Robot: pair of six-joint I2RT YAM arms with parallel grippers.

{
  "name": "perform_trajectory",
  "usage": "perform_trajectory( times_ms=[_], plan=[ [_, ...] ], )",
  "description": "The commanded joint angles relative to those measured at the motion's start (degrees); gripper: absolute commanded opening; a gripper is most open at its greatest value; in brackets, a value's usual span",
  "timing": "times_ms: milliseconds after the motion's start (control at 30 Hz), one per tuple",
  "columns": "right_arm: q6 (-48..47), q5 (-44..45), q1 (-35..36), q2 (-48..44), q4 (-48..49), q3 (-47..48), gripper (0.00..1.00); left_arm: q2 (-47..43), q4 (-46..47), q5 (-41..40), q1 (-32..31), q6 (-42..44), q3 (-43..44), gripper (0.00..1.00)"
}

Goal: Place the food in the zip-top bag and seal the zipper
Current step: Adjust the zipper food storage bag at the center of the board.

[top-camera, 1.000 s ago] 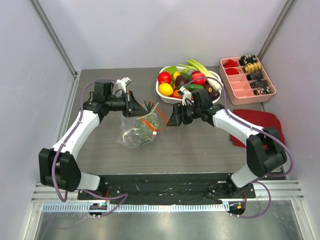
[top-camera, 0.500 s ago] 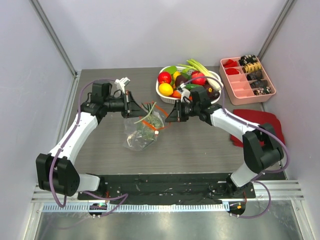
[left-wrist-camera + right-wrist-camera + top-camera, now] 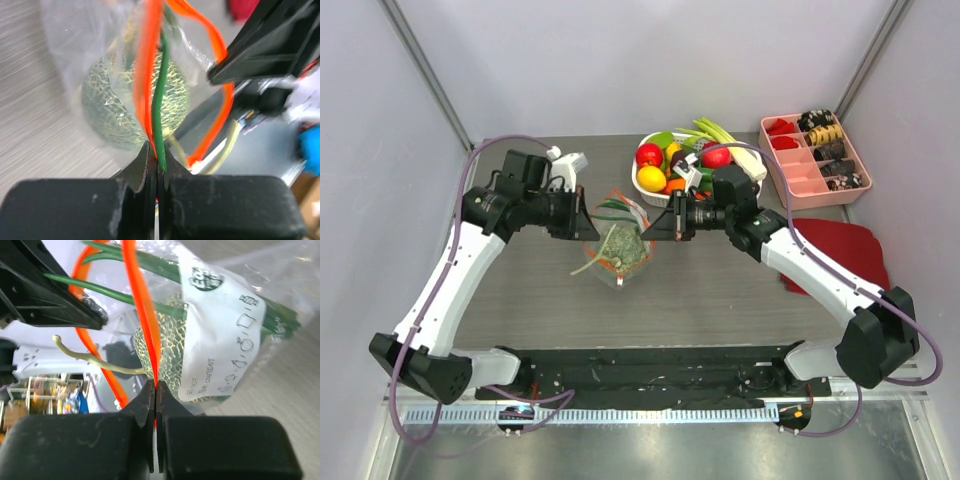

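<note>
Pinching, left gripper [image 3: 156, 152]: zipper [image 3: 145, 75], one end.
right gripper [image 3: 155, 387]: clamped on zipper, opposite end.
zip-top bag [image 3: 618, 262]: between grippers; netted melon [image 3: 120, 100], green stalks [image 3: 150, 262] contained.

**Robotics laboratory test cell.** Plain pale wall panels [image 3: 620, 60] framed by bare aluminium struts [image 3: 427, 72] enclose a grey wood-grain table [image 3: 720, 300] on three sides. Behind the left claw [image 3: 592, 225] and the right claw [image 3: 648, 232], at the table's near edge, a black base plate [image 3: 650, 362] and a slotted aluminium rail [image 3: 650, 413] anchor two white-and-black robot arms [image 3: 470, 255] trailing exposed purple cables [image 3: 510, 139]. Props stand beyond the right claw: a white bowl [image 3: 642, 188] of colourful plastic toy produce [image 3: 650, 155] and, further to its right, a pink divided plastic tray [image 3: 800, 182].
</note>
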Motion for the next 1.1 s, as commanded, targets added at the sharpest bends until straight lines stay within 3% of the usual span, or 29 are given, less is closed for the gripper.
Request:
perform_trajectory(
  times_ms=[0, 167, 300, 400, 500, 567, 600, 633, 667, 767, 867, 933, 1000, 1067],
  plan=[
    [-1.6, -1.5, 3.2, -1.2, -5.8, 5.6, 0.01, -1.0, -17.3, -7.3, -3.5, 12.2, 5.9, 0.0],
    [-8.4, -0.5, 4.8, 1.1, -11.9, 6.2, 0.01, 3.8, -27.9, -7.3, -5.0, 18.9, 8.2, 0.0],
    [-13.5, 0.3, 5.3, 5.2, -11.1, 7.2, 0.01, 5.3, -22.7, -11.8, -5.0, 20.5, 0.5, 0.0],
    [-12.0, -3.3, 5.2, 4.7, -12.8, 12.2, 0.01, 3.0, -22.4, -5.8, -4.3, 20.1, 6.6, 0.0],
    [-10.7, -5.0, 6.2, 0.8, -13.3, 15.4, 0.01, -2.6, -15.0, -4.2, -4.5, 17.9, 6.4, 0.0],
    [-17.7, -0.4, 7.7, -0.4, -14.5, 12.0, 0.01, -2.8, -12.4, -11.4, -6.2, 17.4, 2.1, 0.0],
    [-18.0, -0.4, 7.8, 0.8, -15.3, 12.5, 0.01, 0.8, -14.6, -11.0, -6.0, 17.7, 3.5, 0.0],
    [-15.2, -5.8, 7.5, 2.1, -16.8, 15.2, 0.01, 3.0, -17.7, -5.9, -5.8, 18.9, 6.7, 0.0],
    [-13.5, -7.6, 7.5, 3.1, -18.8, 18.2, 0.01, 4.5, -24.0, -3.6, -5.7, 18.9, 14.4, 0.0],
    [-11.2, -6.4, 7.5, 0.5, -18.6, 25.9, 0.01, 5.4, -24.5, -2.1, -5.8, 18.6, 22.9, 0.0],
    [-14.0, -2.8, 7.7, -0.4, -18.9, 21.3, 0.01, 5.4, -21.9, -9.5, -6.3, 17.3, 15.1, 0.0],
    [-15.8, 1.5, 7.5, 3.2, -18.8, 14.2, 0.01, 8.8, -23.3, -9.8, -6.3, 16.8, 9.7, 0.0],
    [-16.7, -3.8, 7.5, 6.9, -19.7, 15.0, 0.01, 14.6, -30.2, -1.5, -5.9, 20.4, 8.2, 0.0],
    [-13.9, -7.8, 7.4, 5.2, -19.8, 19.6, 0.01, 13.3, -33.2, 9.3, -2.1, 21.8, 15.3, 0.0]
  ],
)
